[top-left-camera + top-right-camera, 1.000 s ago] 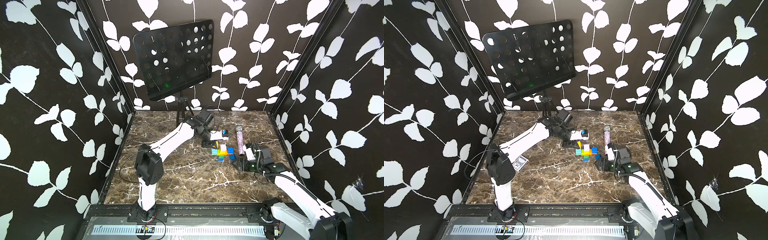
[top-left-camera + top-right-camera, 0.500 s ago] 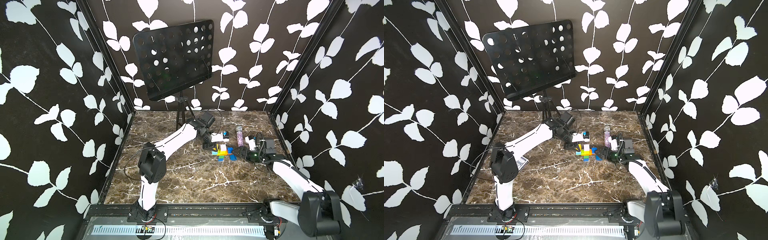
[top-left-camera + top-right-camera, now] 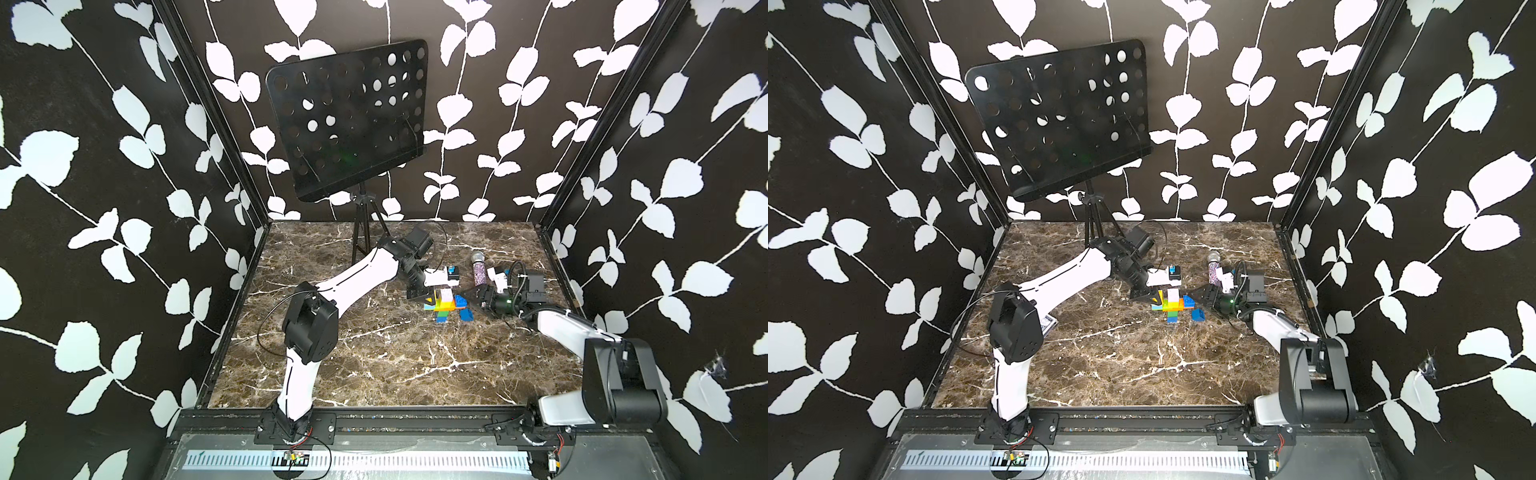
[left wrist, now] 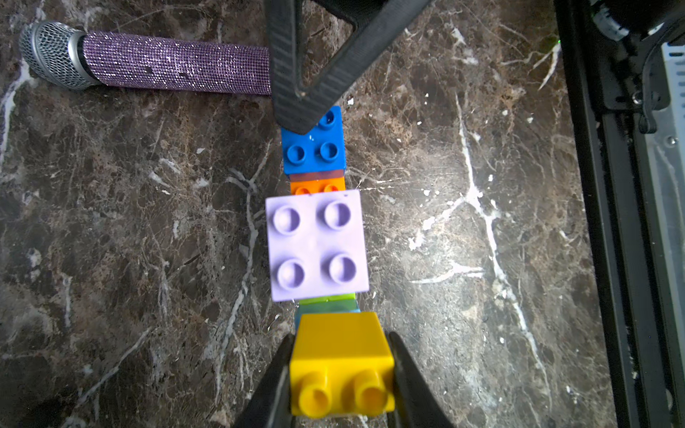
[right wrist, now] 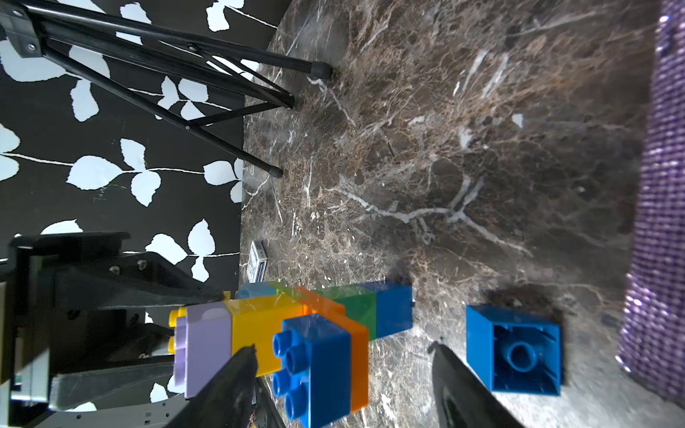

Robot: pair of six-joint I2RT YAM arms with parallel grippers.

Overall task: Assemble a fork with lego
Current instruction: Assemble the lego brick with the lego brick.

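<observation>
Left hand (image 4: 341,348) clamped on the yellow brick (image 4: 339,370) at one end of the fork (image 3: 444,303), which stands upright on the tabletop (image 3: 395,353). Right hand (image 5: 341,352) apart, straddling the fork's blue prong brick (image 5: 322,374). Loose blue brick (image 5: 513,348) just beside, hollow side facing the right hand.

Black music stand (image 3: 348,120) (perforated desk, tripod base); behind it and to either side, black walls (image 3: 104,174) with white leaf-vine print; under and before it, brown white-veined marble floor (image 3: 395,361); lighting even.
</observation>
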